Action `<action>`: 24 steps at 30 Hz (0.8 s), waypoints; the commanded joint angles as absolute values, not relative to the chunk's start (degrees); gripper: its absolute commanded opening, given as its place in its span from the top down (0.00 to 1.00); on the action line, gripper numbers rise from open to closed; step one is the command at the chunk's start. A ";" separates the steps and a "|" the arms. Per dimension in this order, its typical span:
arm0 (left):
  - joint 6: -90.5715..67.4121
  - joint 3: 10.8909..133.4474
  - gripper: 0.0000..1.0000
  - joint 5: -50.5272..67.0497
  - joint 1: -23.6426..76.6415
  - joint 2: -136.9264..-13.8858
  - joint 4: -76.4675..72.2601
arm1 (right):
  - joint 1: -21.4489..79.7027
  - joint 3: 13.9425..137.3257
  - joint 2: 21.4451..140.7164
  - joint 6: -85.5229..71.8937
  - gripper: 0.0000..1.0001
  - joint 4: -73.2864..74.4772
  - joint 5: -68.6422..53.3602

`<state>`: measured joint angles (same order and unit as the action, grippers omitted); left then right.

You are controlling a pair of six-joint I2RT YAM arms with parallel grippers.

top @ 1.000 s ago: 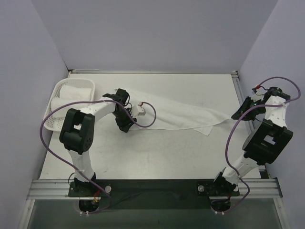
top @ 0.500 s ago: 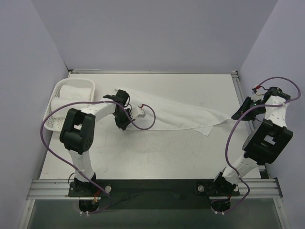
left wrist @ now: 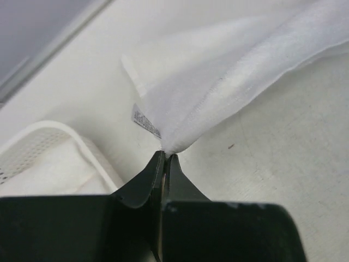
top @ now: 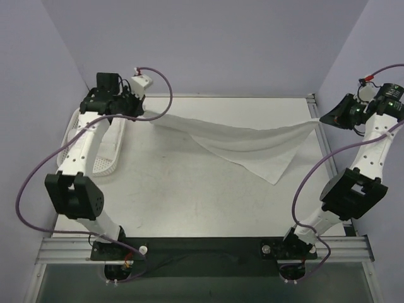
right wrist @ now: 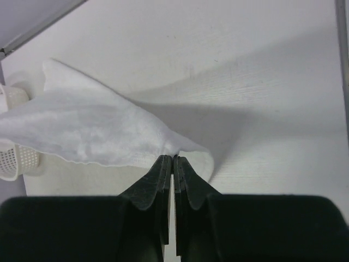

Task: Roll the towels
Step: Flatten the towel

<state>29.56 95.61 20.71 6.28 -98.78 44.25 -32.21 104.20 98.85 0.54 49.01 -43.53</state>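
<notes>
i have the towel (top: 246,142) pinched at two corners. the left gripper (left wrist: 165,159) is clamped on the corner with the label (left wrist: 146,121), and the right gripper (right wrist: 173,159) is clamped on the far corner. the towel hangs stretched between them above the table (top: 189,208), its lower corner drooping toward the surface. by my reading no rolling is done; it must first lie flat. the basket (top: 101,169) at left holds a white towel (left wrist: 49,172); whether that one is rolled i cannot tell.
</notes>
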 commanded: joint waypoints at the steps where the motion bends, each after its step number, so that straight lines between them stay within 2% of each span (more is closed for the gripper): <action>1: 21.81 98.27 1.00 24.70 5.80 -88.10 41.85 | -33.65 108.02 93.09 -3.24 1.00 51.42 -49.47; 6: 17.67 93.88 1.00 23.82 3.52 -77.54 39.03 | -38.05 105.91 85.71 -3.25 1.00 51.42 -52.38; 13: 13.72 85.70 1.00 18.47 1.49 -57.08 37.62 | -52.01 99.32 72.17 -2.81 1.00 51.77 -63.17; 18: 11.95 83.76 1.00 15.74 1.41 -50.10 40.07 | -60.81 98.70 67.16 -2.20 1.00 53.17 -69.25; 21: 12.74 83.06 1.00 14.94 1.49 -49.57 40.34 | -59.43 98.61 66.80 -2.02 1.00 53.09 -68.39; 24: 13.36 82.44 1.00 14.94 1.41 -51.85 39.99 | -55.04 98.79 68.46 -2.20 1.00 52.65 -61.98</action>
<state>13.87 84.16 17.34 1.87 -48.14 40.29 -57.93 99.50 66.28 -2.39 52.99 -64.29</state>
